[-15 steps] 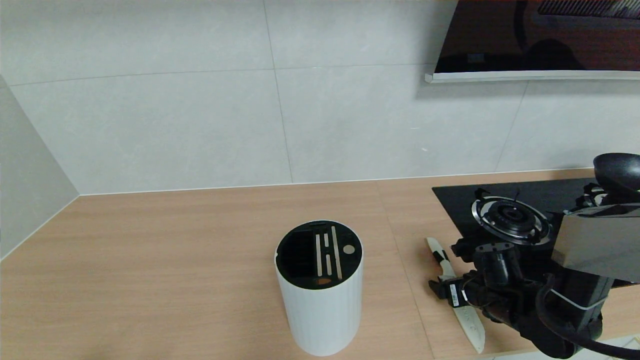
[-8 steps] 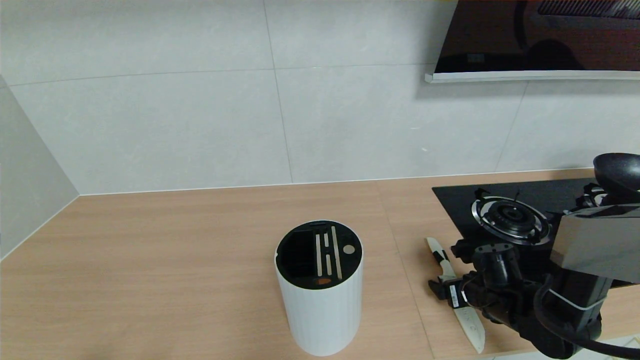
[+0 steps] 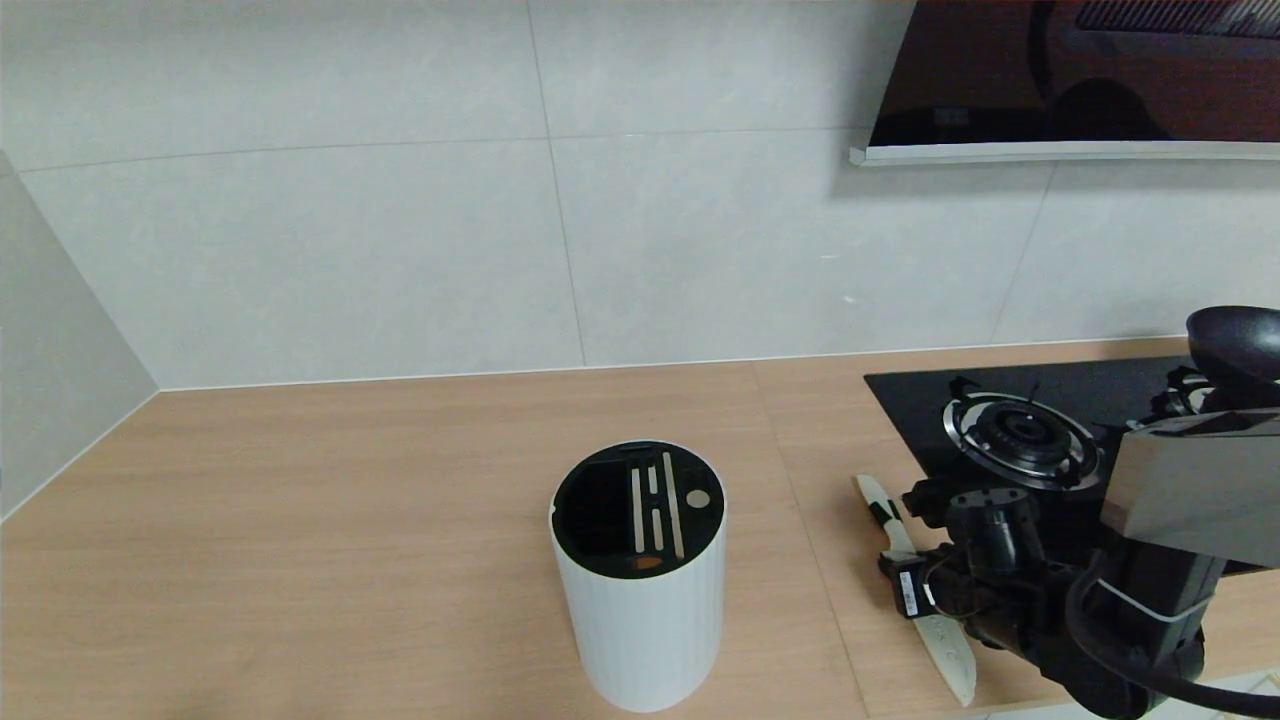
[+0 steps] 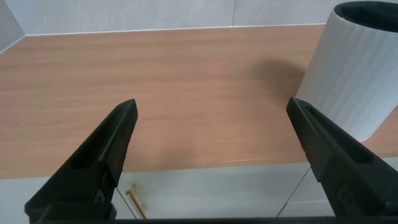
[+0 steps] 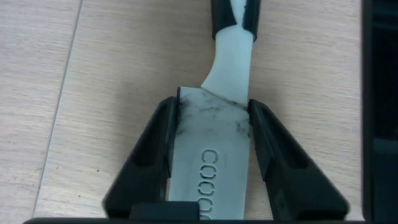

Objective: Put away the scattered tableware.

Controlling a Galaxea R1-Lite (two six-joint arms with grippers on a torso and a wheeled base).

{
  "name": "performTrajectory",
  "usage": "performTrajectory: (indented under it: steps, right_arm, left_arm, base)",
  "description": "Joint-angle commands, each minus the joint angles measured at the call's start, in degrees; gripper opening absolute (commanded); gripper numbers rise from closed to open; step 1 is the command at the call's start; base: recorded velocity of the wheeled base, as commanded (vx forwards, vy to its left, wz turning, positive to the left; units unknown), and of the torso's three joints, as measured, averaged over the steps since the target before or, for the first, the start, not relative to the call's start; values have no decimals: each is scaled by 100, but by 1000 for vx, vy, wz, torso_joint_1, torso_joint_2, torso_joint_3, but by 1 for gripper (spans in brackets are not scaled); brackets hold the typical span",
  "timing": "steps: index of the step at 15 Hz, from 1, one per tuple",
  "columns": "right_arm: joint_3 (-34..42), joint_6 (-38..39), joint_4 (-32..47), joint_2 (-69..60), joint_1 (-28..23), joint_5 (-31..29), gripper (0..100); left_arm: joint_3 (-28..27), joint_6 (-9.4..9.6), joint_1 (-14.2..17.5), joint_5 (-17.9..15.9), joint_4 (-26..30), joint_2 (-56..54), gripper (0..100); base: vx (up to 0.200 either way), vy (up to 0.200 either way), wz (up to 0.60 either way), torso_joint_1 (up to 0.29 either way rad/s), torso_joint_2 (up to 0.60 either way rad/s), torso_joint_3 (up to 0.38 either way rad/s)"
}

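Note:
A white ceramic knife (image 3: 948, 655) with a white and black handle (image 3: 873, 503) lies flat on the wooden counter beside the stove. My right gripper (image 3: 915, 590) is down on it, shut on the blade (image 5: 214, 146) close to the handle, one finger (image 5: 158, 149) pressed against each long edge. A white cylindrical knife holder (image 3: 638, 570) with a black slotted top stands upright to the left of the knife. My left gripper (image 4: 211, 109) hangs open and empty near the counter's front edge, the knife holder (image 4: 348, 68) off to one side of it.
A black gas stove (image 3: 1020, 435) with a metal burner ring lies just behind the knife. A dark round utensil (image 3: 1235, 340) shows at the far right. A range hood (image 3: 1080, 80) hangs on the tiled wall. Bare counter (image 3: 300, 520) stretches left of the holder.
My right gripper's fingers have closed inward onto the knife blade, and the knife has shifted slightly right with them. The holder has not moved.

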Motion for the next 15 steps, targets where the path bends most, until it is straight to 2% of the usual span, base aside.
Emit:
performTrajectory:
  steps: [1,5,15]
  right_arm:
    - [5,0,12,-16,3,-5,0]
    - [93,-27,20,-139,12,-137,0]
    - [409,-264,47,-1572,12,-128,0]
  left_arm:
    - [0,-1,1,4,-1,9,100]
    - [0,-1,1,4,-1,9,100]
    - [0,16,1,4,-10,0,100]
  base:
    - [0,0,0,0,0,0]
    - [0,0,0,0,0,0]
    - [0,0,0,0,0,0]
